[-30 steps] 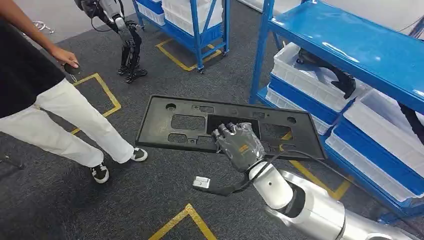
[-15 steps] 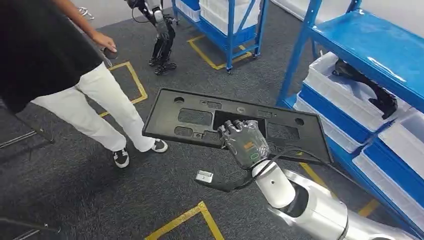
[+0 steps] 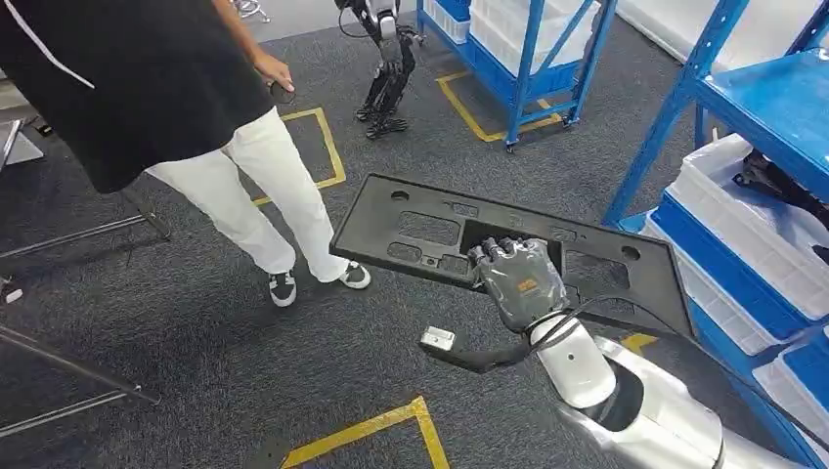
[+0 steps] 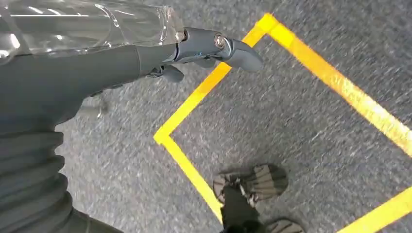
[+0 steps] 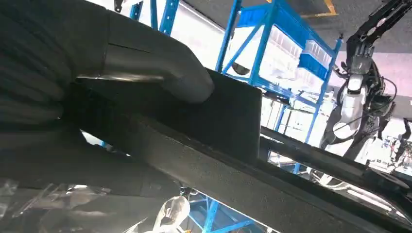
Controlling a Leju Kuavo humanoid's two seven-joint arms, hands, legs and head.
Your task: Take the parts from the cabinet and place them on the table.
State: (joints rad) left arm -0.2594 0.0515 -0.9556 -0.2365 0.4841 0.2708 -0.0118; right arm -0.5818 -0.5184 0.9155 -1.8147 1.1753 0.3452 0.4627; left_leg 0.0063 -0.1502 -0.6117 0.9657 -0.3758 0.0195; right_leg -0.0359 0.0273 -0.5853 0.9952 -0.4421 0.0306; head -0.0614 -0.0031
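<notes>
A long flat black plastic panel [image 3: 420, 230] with several cut-outs hangs level over the grey carpet in the head view. My right hand [image 3: 518, 278] grips it near the middle of its near edge, fingers reaching through a cut-out. The right wrist view shows the thumb [image 5: 145, 63] pressed on the panel [image 5: 233, 121]. My left hand [image 4: 97, 63] hangs over the floor in the left wrist view, fingers apart, holding nothing.
A person [image 3: 147, 78] in white trousers stands close at the left. The blue cabinet [image 3: 772, 98] with white bins [image 3: 753, 234] and a black part [image 3: 782, 181] is at the right. Another robot [image 3: 386, 59] and a blue rack [image 3: 528, 49] stand behind. Yellow tape [image 3: 371, 425] marks the floor.
The whole picture has slid to the right, so the camera has turned left, away from the cabinet. The panel stays in my right hand's grip.
</notes>
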